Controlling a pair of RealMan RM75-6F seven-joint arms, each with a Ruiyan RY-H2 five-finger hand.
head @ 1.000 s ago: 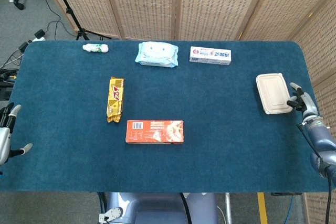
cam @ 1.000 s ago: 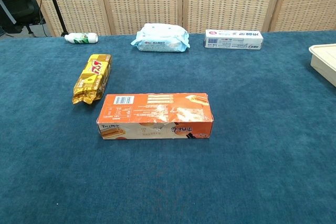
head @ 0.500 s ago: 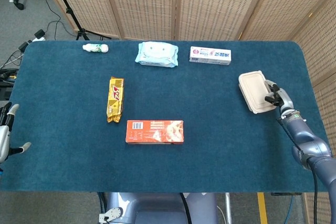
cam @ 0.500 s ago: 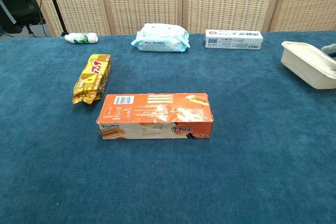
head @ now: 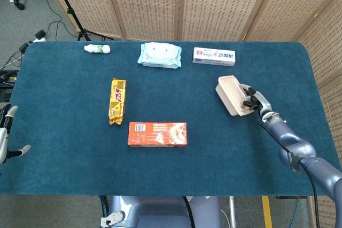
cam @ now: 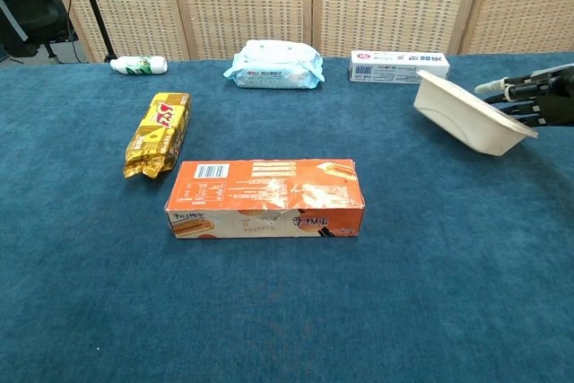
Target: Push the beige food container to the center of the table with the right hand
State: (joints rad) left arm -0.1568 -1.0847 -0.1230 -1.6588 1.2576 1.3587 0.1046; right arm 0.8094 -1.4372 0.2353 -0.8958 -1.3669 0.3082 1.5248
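Note:
The beige food container [head: 230, 95] [cam: 468, 114] sits right of the table's middle, tilted, with its left side raised off the blue cloth. My right hand [head: 255, 100] [cam: 536, 97] is against its right rim, fingers stretched out and touching it, gripping nothing. The arm reaches in from the lower right in the head view. My left hand [head: 5, 136] hangs at the table's left edge, fingers apart and empty; the chest view does not show it.
An orange box [head: 157, 134] [cam: 266, 197] lies near the front centre, with a yellow snack pack [head: 117, 100] to its left. Along the back are a white bottle [head: 97, 48], a wipes pack [head: 160, 55] and a toothpaste box [head: 214, 56], the last just behind the container.
My right hand has swept left from the table's right edge, shoving the container toward the middle. The container has tipped, its left side up. The left hand barely moved.

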